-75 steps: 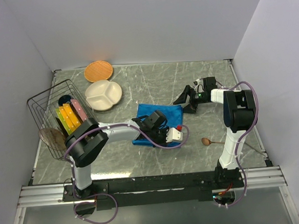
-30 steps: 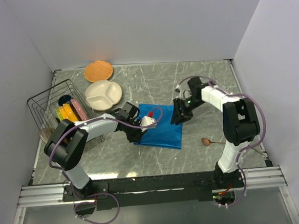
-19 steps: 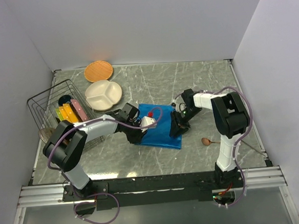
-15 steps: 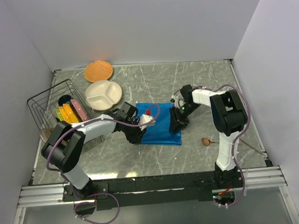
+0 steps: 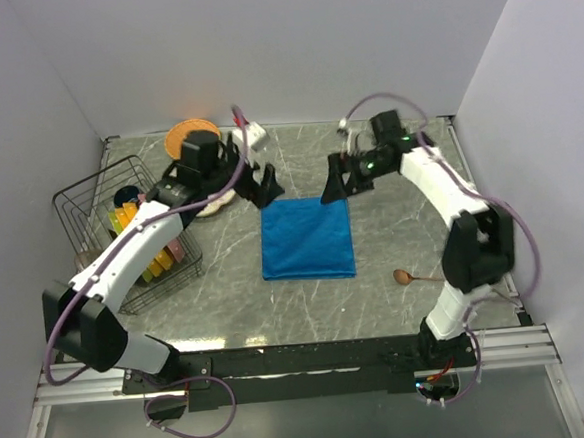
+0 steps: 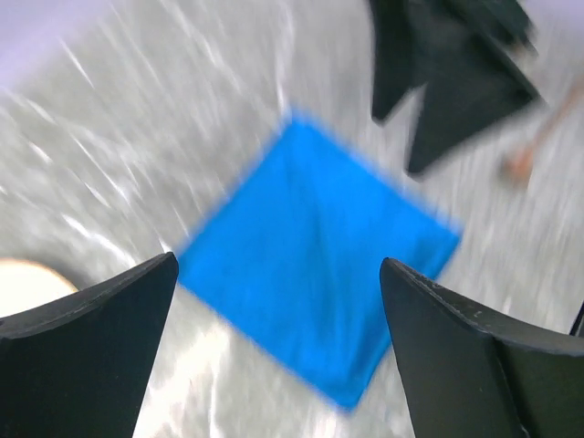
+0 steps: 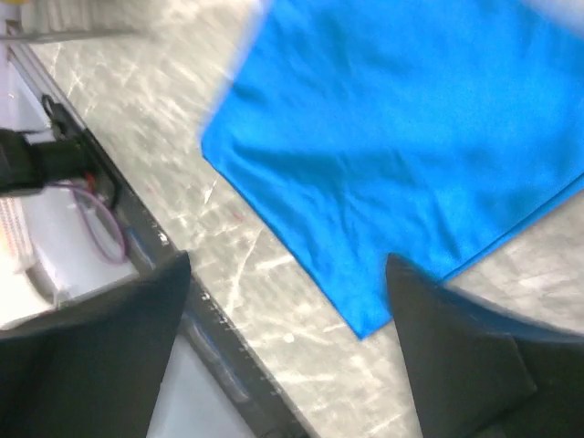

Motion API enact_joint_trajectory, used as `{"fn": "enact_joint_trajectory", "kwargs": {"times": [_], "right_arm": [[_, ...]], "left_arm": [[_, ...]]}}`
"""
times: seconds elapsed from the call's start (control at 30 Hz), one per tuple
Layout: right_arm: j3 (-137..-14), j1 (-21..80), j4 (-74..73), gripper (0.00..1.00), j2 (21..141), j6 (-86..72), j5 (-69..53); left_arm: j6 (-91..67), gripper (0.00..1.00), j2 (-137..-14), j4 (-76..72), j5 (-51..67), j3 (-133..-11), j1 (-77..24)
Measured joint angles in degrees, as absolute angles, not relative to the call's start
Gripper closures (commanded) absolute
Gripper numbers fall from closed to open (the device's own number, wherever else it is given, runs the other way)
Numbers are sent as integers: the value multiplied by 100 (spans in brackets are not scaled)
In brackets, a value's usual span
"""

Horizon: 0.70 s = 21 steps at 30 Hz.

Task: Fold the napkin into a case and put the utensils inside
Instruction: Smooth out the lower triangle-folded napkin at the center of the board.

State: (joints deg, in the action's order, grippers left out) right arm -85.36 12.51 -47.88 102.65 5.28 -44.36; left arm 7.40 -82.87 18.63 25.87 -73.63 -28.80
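Mid-fold: napkin [image 5: 306,239] flat, mid-frame.
Left fingers [image 5: 268,189], right fingers [image 5: 332,189] splayed, empty, over its top corners; next needs an edge pinched.

The napkin [image 5: 306,238] is bright blue all over, a bit shiny, with no pattern. The desk [image 5: 388,206] under it is grey-green like stone, with thin white streaks. At 4 o'clock from the napkin lies a brown wooden spoon [image 5: 403,276]. At 10 o'clock on the desk is an orange plate [image 5: 177,141]. At 9 o'clock a dark wire basket [image 5: 88,198] holds yellow and pink plates [image 5: 161,260]. The arms [image 5: 126,256] are white and black. The walls [image 5: 260,51] are plain and pale.
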Motion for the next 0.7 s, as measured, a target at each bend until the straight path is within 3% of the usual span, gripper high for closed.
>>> {"fn": "enact_joint_trajectory", "kwargs": {"times": [0.2, 0.37, 0.47, 0.57, 0.7], "right_arm": [[-8221, 1035, -2729, 0, 8374, -419, -4077], [-8305, 834, -1653, 0, 8665, -1619, -5164], [-6619, 875, -578, 0, 8790, -2770, -5680], [-4864, 1087, -397, 0, 8844, -3649, -5931], [-4160, 1380, -215, 0, 8897, -4246, -6224]], "left_arm": [[-336, 1, -8106, 773, 2639, -7719, -2794], [-1208, 1, -8556, 226, 3994, -7594, -2630], [-2285, 1, -8597, -486, 4805, -6364, -2565], [-3199, 1, -8799, -1057, 5190, -5435, -2657], [-4292, 1, -9181, -1859, 5596, -4742, -2799]]}}
